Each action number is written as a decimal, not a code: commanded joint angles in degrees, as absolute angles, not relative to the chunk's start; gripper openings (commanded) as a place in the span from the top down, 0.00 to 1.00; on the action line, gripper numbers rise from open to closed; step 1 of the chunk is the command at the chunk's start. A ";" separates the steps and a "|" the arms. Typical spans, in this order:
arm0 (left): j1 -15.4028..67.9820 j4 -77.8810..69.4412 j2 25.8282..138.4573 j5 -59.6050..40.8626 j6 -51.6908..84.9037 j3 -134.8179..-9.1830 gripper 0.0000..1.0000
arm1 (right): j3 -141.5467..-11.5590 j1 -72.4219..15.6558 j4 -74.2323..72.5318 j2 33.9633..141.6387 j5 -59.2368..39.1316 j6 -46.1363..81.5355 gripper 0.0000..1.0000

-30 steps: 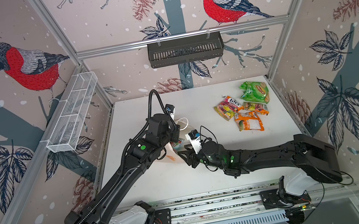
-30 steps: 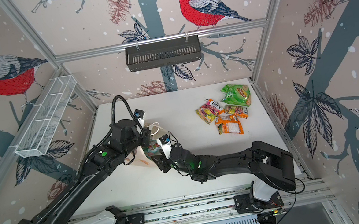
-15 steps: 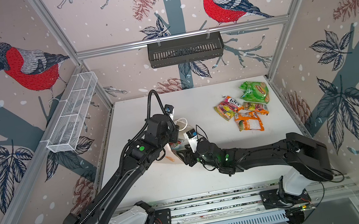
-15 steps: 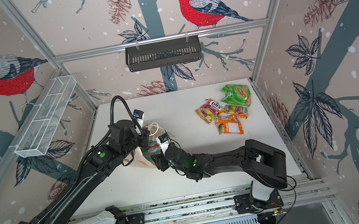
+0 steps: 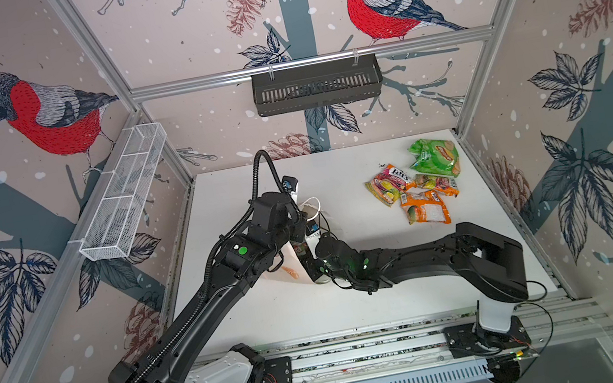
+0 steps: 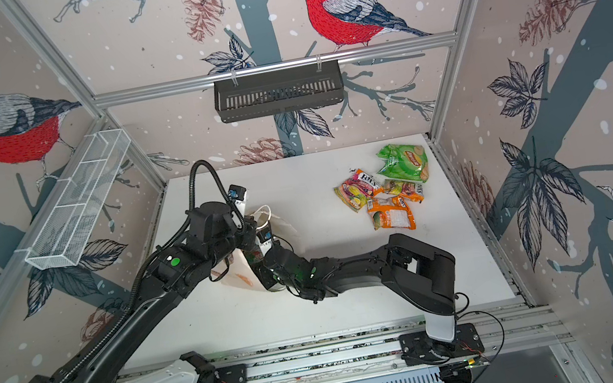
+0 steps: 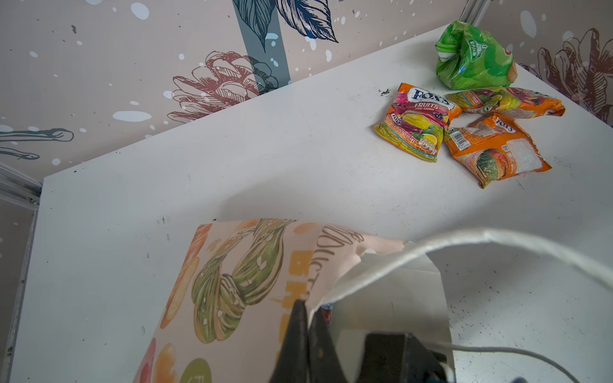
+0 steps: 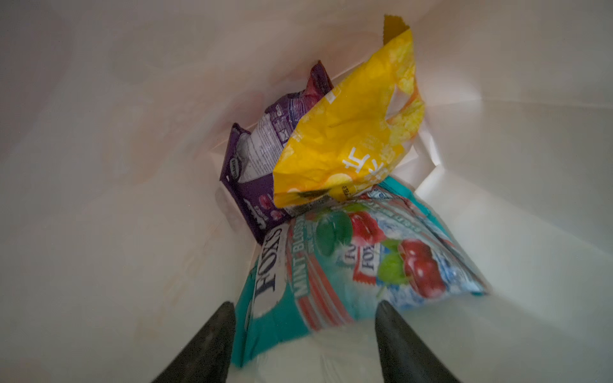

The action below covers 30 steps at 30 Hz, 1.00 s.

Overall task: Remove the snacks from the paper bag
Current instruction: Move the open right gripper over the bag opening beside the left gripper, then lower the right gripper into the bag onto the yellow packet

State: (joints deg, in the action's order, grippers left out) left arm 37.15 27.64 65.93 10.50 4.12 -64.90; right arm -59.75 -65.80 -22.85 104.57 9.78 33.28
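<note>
In both top views, 4 snacks (image 5: 417, 186) lie clustered near the worktop's (image 5: 275, 320) far right edge. The paper bag (image 5: 289, 267) stands mid-left, with bare room around it.

Left wrist view: the left tool (image 7: 308, 308) is clamped on the bag's rim.

Right wrist view: the right tool (image 8: 304, 304) is apart inside the bag, at the teal packet (image 8: 348, 265). The yellow packet (image 8: 348, 139) and purple packet (image 8: 255, 165) sit behind, so 3 are left and the walls are close.

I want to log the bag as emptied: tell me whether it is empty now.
No: in the right wrist view a teal packet, a yellow packet and a purple packet lie inside the paper bag.
</note>
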 commanded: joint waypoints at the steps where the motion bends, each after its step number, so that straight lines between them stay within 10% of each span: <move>1: 37.53 26.62 65.58 8.84 4.00 -65.67 1.00 | -61.06 -65.36 -24.36 105.68 11.33 32.63 0.29; 30: 39.81 26.09 62.06 7.25 4.97 -63.03 1.00 | -70.98 -63.63 -31.22 116.34 26.87 33.50 0.27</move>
State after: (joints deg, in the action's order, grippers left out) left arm 39.24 26.44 62.65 9.32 4.14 -63.16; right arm -69.73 -63.86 -29.06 115.46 22.76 33.41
